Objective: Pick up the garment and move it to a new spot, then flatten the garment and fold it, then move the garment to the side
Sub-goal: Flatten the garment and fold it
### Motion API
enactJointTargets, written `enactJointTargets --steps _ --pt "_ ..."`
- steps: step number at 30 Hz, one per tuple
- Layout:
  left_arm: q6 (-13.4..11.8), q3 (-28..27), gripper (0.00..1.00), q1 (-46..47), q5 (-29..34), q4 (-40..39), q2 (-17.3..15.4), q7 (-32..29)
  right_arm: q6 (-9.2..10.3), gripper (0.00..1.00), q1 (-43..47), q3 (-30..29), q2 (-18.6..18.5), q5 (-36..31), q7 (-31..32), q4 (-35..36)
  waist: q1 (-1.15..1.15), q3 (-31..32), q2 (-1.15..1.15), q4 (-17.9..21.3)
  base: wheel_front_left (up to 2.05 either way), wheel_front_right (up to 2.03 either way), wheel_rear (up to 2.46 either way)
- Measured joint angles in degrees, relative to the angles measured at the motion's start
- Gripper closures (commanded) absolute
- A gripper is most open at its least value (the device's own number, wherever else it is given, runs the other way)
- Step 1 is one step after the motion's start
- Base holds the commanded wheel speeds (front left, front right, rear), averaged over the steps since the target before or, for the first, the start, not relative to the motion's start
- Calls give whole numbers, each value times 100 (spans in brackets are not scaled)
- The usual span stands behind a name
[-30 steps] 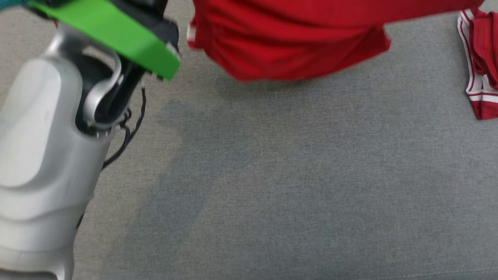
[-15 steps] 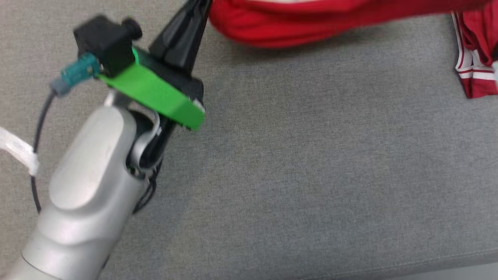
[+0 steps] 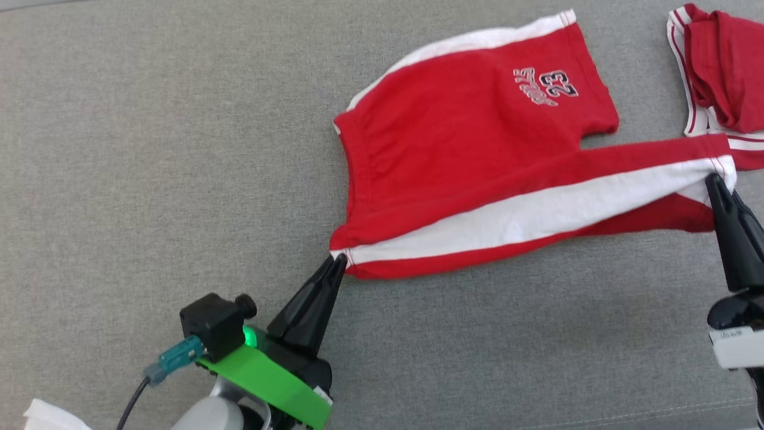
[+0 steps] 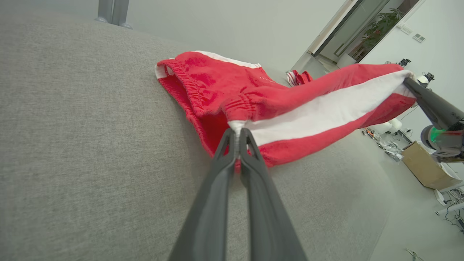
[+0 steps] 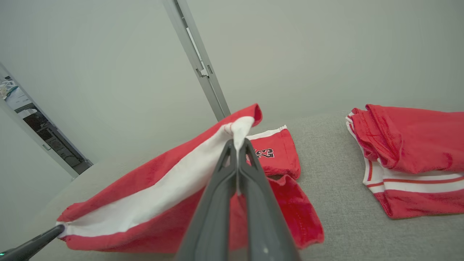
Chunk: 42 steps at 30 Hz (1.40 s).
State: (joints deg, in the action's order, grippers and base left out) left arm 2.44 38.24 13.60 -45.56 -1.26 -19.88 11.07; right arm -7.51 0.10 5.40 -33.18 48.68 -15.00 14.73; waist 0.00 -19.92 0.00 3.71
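Two grippers, two red garments, that's the whole count. The left gripper is clamped tight on the waistband corner of the red shorts, right at the end of the white side stripe. The right gripper is pinched closed on the other end of that stripe, at the leg hem. So the near side of the shorts is pulled into a straight line between them, and in the wrist views the right end hangs lifted off the cloth.

The far leg, the one with the "23" print, lies flat on the grey padded surface, and the waistband faces the left side. The shorts sit right of the middle, closer to the far edge than to the front edge.

The second red garment is folded up at the far right corner, just beside the stretched leg; can't tell if they touch.

Room-wise: a wide stretch of bare grey runs along the whole left side, plus a broad strip between the shorts and the front edge, whose seam shows at the lower right.
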Motion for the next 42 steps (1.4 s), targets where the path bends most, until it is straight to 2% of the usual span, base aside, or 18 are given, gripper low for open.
enactJointTargets --steps 6,10,22,29,34,42 --pt "-409 11 100 -515 -131 -1062 -469 -554 0 100 1037 -277 60 -109 -4 493 0 228 0 -129 0 0 0" --pt "-480 52 100 -346 -137 -1224 -500 -900 1 100 961 -276 23 19 1 347 0 247 0 -240 0 0 0" --pt "-390 27 100 1568 57 155 223 -1218 2 100 -1228 563 -16 168 271 -1298 0 -182 0 -290 0 0 0" --pt "-393 -135 100 2196 68 669 401 -1303 2 100 -2209 866 -226 379 342 -1945 0 -509 0 -309 0 0 0" --pt "-290 -176 100 2593 -25 957 493 -1411 2 100 -2937 1109 -413 463 485 -2339 0 -778 0 -345 0 0 0" --pt "-233 -116 100 3030 46 1444 589 -1477 2 100 -3976 1647 -500 413 853 -3047 0 -1196 0 -421 0 0 0"
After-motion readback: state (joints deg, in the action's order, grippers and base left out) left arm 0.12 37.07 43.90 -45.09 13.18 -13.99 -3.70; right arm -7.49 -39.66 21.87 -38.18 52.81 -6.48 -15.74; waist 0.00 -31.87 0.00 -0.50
